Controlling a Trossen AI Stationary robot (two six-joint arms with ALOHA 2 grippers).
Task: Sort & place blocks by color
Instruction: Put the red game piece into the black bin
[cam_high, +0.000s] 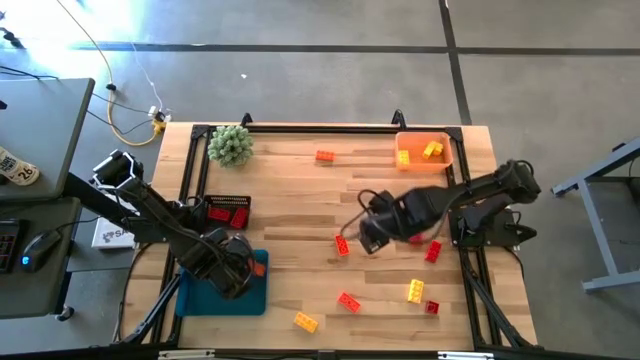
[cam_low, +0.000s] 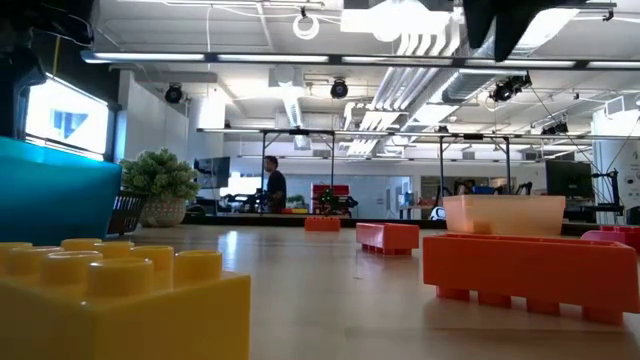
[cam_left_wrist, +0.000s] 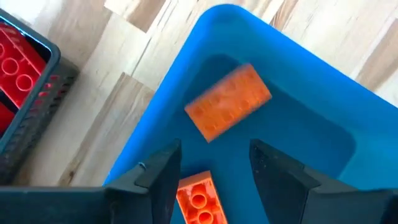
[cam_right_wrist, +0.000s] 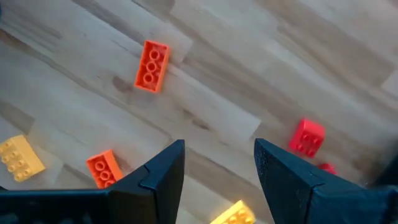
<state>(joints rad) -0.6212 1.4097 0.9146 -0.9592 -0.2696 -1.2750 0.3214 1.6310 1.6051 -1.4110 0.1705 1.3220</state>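
Two grippers, both with fingers spread and nothing between them. Left gripper (cam_left_wrist: 214, 168): over the blue bin (cam_high: 225, 292) at the table's near left corner. Two orange bricks (cam_left_wrist: 228, 102) lie inside that bin, one blurred. Right gripper (cam_right_wrist: 219, 163): above bare wood mid-table, just beside an orange brick (cam_high: 342, 244).

Loose blocks on the wooden table (cam_high: 300, 200): one orange brick (cam_high: 325, 156) at the far edge, a red one (cam_high: 433, 251) near the right arm, an orange one (cam_high: 348, 301), a yellow one (cam_high: 415, 291), a red one (cam_high: 431, 307) and a yellow one (cam_high: 305, 321) toward the near edge.

Orange tray (cam_high: 447, 161), far right: yellow bricks (cam_high: 432, 150) inside. Black crate (cam_high: 227, 211), left: red bricks. Green plant ball (cam_high: 230, 146), far left corner.
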